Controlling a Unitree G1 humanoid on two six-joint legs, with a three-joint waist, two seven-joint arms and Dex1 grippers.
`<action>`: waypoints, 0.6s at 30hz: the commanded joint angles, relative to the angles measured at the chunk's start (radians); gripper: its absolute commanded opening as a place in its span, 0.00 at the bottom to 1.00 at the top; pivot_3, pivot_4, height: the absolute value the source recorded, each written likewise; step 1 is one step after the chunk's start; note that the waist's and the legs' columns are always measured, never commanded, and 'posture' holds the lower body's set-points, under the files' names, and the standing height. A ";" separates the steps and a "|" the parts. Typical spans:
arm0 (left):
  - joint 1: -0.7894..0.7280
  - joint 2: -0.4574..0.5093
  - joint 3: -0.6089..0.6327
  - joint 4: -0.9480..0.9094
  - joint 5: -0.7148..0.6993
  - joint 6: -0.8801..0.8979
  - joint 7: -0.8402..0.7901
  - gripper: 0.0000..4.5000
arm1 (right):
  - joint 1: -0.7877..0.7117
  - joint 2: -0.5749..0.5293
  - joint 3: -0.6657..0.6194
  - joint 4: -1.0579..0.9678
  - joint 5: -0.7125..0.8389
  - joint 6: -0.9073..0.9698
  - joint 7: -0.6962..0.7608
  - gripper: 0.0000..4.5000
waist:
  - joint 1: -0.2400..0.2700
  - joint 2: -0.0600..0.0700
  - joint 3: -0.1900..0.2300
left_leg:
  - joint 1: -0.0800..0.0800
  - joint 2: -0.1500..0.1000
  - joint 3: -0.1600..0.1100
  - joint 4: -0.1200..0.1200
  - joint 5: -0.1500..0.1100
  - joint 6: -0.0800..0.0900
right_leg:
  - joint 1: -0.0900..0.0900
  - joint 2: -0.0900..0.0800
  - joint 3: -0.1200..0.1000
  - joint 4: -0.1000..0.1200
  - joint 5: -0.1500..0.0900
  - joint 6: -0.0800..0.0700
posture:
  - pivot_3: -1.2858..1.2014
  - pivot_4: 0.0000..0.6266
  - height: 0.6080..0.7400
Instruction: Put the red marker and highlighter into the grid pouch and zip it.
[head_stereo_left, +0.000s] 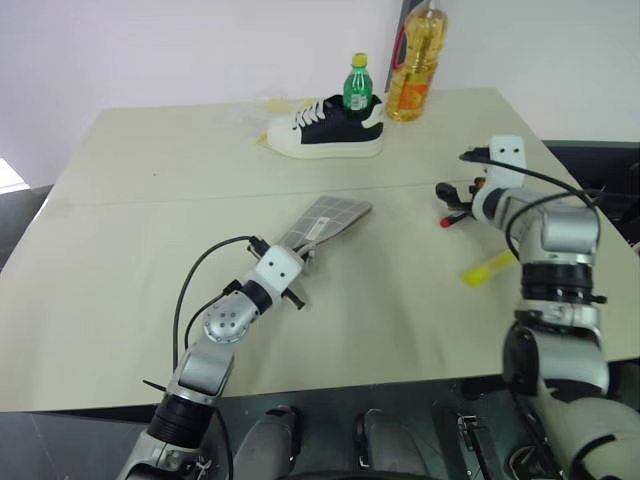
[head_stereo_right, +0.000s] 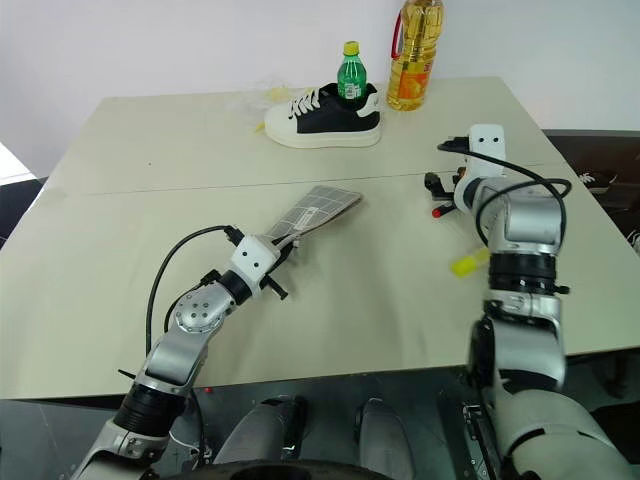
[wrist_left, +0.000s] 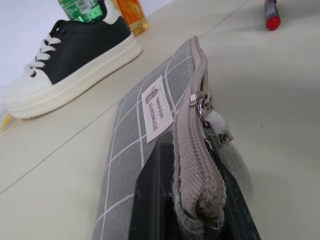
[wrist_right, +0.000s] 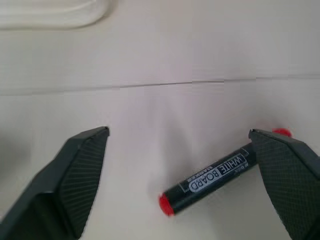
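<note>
Spread wide, the right gripper (wrist_right: 177, 165) hangs over the red marker (wrist_right: 210, 179), which lies on the table (head_stereo_left: 150, 240) between the two fingers (wrist_right: 80, 170), one end tucked behind a fingertip. Left of the marker, the left gripper (head_stereo_left: 300, 262) is clamped tight on the near end of the grid pouch (wrist_left: 150, 130), lifting that end so the pouch slants up off the table; its white label and metal zip pull face up. Nearer than the marker, beside the right forearm, lies the highlighter (head_stereo_left: 487, 268). Beyond the pouch stand a black-and-white sneaker (head_stereo_left: 325, 127), a green bottle (head_stereo_left: 357, 85) and an oil bottle (head_stereo_left: 418, 60).
</note>
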 joint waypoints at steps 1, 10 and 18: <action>-0.019 -0.010 0.000 -0.029 -0.011 -0.008 0.004 0.00 | -0.060 0.038 -0.045 0.063 -0.049 -0.047 -0.203 0.99 | 0.000 0.000 0.000 | 0.000 0.000 0.000 0.000 0.000 0.000 | 0.000 0.000 0.000 0.000 0.000 0.000 | 0.52 0.24 0.99; -0.026 -0.020 0.003 -0.024 -0.009 -0.014 0.005 0.00 | -0.205 0.119 -0.228 0.370 0.039 -0.121 -0.480 0.99 | -0.011 0.001 0.000 | 0.001 0.000 0.001 -0.001 0.001 -0.001 | 0.000 0.001 0.000 0.001 0.000 0.000 | 0.52 0.24 0.99; -0.020 -0.019 0.006 -0.031 -0.004 -0.012 0.015 0.00 | -0.220 0.111 -0.227 0.527 0.075 -0.182 -0.508 0.69 | -0.027 0.001 0.000 | 0.001 0.000 0.001 0.000 0.001 0.000 | 0.001 0.001 0.000 0.001 0.000 0.000 | 0.52 0.24 0.99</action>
